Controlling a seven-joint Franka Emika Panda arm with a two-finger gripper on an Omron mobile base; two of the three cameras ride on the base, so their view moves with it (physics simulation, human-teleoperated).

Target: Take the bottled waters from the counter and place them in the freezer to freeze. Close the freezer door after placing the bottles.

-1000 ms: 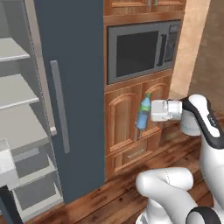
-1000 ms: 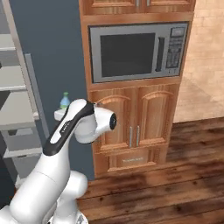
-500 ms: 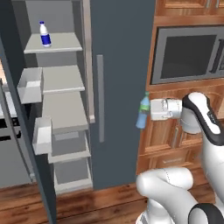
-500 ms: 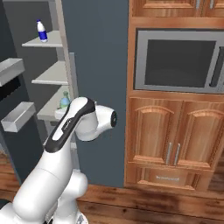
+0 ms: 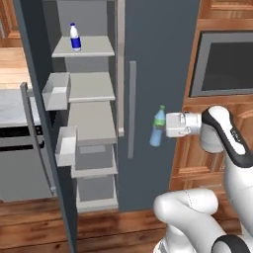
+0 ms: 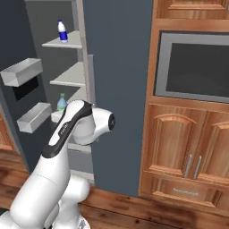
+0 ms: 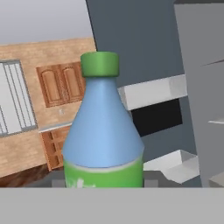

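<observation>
My gripper [image 5: 163, 127] is shut on the pale blue bottled water [image 5: 156, 127] with the green cap, held upright in front of the fridge unit's closed slate-grey right panel. The same bottle [image 7: 103, 131] looms close in the hand view and peeks out behind my arm [image 6: 61, 102]. The white bottle with white cap and blue label [image 5: 74, 37] [image 6: 62, 31] stands on the freezer's top shelf [image 5: 94, 48]. The freezer door [image 5: 43, 113] stands open to the left, white bins [image 5: 57, 91] on its inner face. A strip of counter [image 5: 10, 106] shows at far left.
A built-in microwave [image 5: 225, 64] [image 6: 194, 67] sits in wooden cabinets [image 6: 183, 147] right of the fridge. The closed panel carries a long grey bar handle [image 5: 132, 108]. Lower grey shelves [image 5: 91, 128] are bare. A grey dishwasher front [image 5: 20, 165] sits under the counter.
The whole picture has slid as the base moved left: microwave and cabinets went right, the open freezer came into full view. The green-capped bottle stays in my grip.
</observation>
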